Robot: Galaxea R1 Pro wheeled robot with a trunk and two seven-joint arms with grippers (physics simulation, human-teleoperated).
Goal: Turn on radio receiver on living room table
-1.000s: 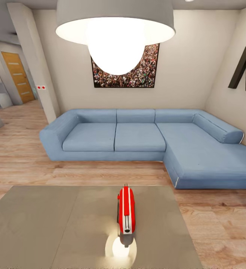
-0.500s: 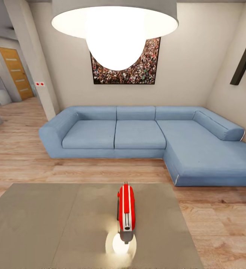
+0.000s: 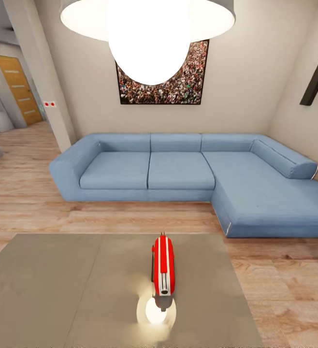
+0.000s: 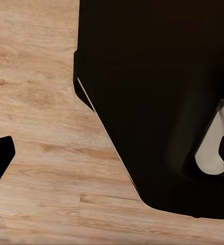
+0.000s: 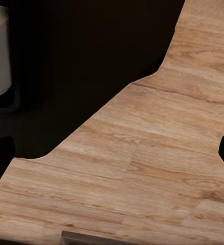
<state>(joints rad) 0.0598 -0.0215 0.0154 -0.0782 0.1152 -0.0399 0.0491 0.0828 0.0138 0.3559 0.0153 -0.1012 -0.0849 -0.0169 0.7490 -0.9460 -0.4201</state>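
The radio receiver (image 3: 163,266) stands on my bench (image 3: 57,290), right of its middle seam and nearer the far edge, white knob end toward me for reaching. Whether either claw is wide or narrow, I cannot tell.

I see a blue corner sofa (image 3: 188,176) against beige walls, a framed crowd picture (image 3: 178,82) above it, a glowing pendant lamp (image 3: 147,34) overhead, plank flooring (image 3: 28,193), and a wooden door (image 3: 15,87) far left.
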